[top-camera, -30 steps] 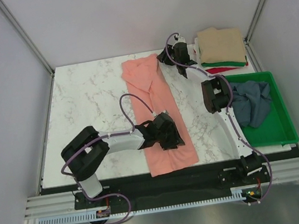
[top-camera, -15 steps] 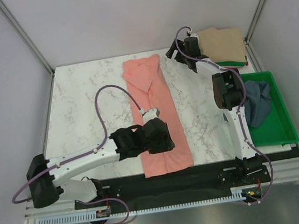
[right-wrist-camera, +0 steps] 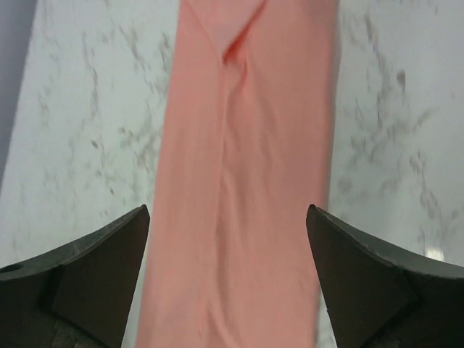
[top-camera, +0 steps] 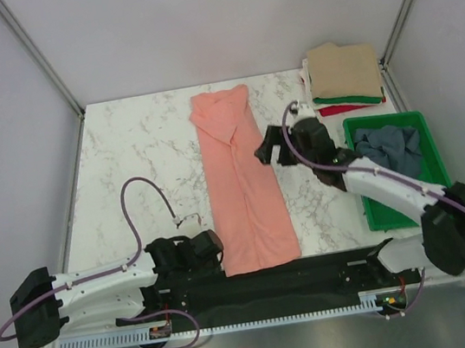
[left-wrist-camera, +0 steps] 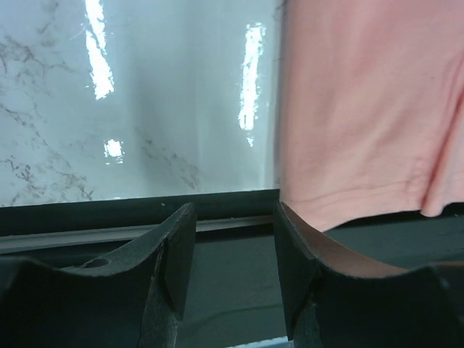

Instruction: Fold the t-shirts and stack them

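Looking down from the top camera, I see the marble table bounded by pale walls at 9, 12 and 3 o'clock and by a black rail along its near edge at 6.

The widest bare marble is on the 9 o'clock side. At 3 o'clock the open strip is narrower. It is hemmed in by a green tray holding a crumpled slate blue-grey shirt and, beyond it at 1 o'clock, by a folded stack with a tan shirt on top. Green, white and red edges show beneath it.

The salmon-pink shirt lies flat at centre, folded into a long narrow strip. Its long axis runs from 12 to 6 o'clock, leaning slightly toward 5 at the near end. The stitched hem points at 6 and slightly overhangs the rail. At the 12 o'clock end the folds meet in a V.

The left gripper sits low at the rail, beside the strip's near corner on the 9 o'clock side. Its fingers are spread and nothing is between them.

The right gripper hovers near the strip's 3 o'clock edge, about midway along. Its fingers are wide apart and hold nothing.
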Robot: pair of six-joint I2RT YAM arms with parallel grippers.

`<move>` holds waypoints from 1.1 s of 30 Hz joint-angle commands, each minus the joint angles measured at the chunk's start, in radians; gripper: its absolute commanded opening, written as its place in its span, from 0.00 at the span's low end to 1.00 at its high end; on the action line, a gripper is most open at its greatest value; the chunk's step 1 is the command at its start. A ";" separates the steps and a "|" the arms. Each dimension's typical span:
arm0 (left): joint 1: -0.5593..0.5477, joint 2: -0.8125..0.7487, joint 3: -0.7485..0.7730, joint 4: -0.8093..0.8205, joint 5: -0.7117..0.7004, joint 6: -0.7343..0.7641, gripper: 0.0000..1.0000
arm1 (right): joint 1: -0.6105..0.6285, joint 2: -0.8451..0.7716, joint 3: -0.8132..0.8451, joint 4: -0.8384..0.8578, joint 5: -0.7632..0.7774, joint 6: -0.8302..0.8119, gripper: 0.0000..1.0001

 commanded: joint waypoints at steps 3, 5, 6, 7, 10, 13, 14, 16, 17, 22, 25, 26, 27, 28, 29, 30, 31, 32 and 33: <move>-0.003 -0.019 -0.081 0.137 -0.055 -0.105 0.57 | 0.059 -0.256 -0.409 -0.113 0.023 0.052 0.96; -0.003 -0.015 -0.102 0.196 -0.042 -0.107 0.58 | 0.079 -0.370 -0.518 -0.137 -0.011 0.083 0.94; -0.003 -0.018 -0.125 0.222 -0.026 -0.108 0.58 | 0.100 -0.411 -0.546 -0.169 -0.015 0.094 0.94; -0.003 -0.018 -0.137 0.247 -0.017 -0.108 0.59 | 0.113 -0.447 -0.569 -0.184 -0.020 0.120 0.93; -0.004 -0.015 -0.174 0.324 0.009 -0.119 0.58 | 0.159 -0.592 -0.632 -0.256 -0.026 0.154 0.91; -0.004 -0.018 -0.180 0.333 0.020 -0.125 0.56 | 0.219 -0.674 -0.667 -0.321 -0.025 0.195 0.89; -0.006 -0.019 -0.180 0.332 0.023 -0.128 0.55 | 0.252 -0.693 -0.679 -0.336 -0.025 0.222 0.89; -0.006 -0.039 -0.179 0.322 0.041 -0.131 0.54 | 0.289 -0.740 -0.709 -0.353 -0.025 0.256 0.88; -0.009 -0.050 -0.186 0.319 0.046 -0.134 0.53 | 0.324 -0.751 -0.735 -0.355 -0.025 0.285 0.87; -0.010 -0.119 -0.164 0.228 0.035 -0.147 0.52 | 0.444 -0.756 -0.788 -0.341 0.012 0.376 0.81; -0.010 -0.151 -0.110 0.149 -0.008 -0.133 0.54 | 0.508 -0.736 -0.807 -0.310 0.052 0.419 0.79; -0.009 -0.153 -0.102 0.146 -0.009 -0.128 0.54 | 0.521 -0.733 -0.810 -0.298 0.058 0.425 0.78; -0.009 -0.153 -0.102 0.149 -0.009 -0.128 0.54 | 0.524 -0.726 -0.811 -0.278 0.055 0.430 0.76; -0.010 -0.148 -0.101 0.149 -0.006 -0.128 0.54 | 0.529 -0.712 -0.807 -0.275 0.058 0.436 0.72; -0.010 -0.147 -0.096 0.144 -0.006 -0.127 0.54 | 0.541 -0.707 -0.802 -0.275 0.061 0.439 0.70; -0.010 -0.144 -0.098 0.146 -0.006 -0.128 0.55 | 0.548 -0.704 -0.799 -0.279 0.064 0.441 0.67; -0.010 -0.145 -0.101 0.149 -0.009 -0.134 0.56 | 0.553 -0.704 -0.796 -0.282 0.077 0.448 0.63; -0.009 -0.139 -0.111 0.169 -0.012 -0.133 0.57 | 0.564 -0.704 -0.796 -0.285 0.080 0.451 0.59; -0.010 -0.135 -0.117 0.190 -0.016 -0.124 0.58 | 0.567 -0.706 -0.799 -0.290 0.083 0.454 0.54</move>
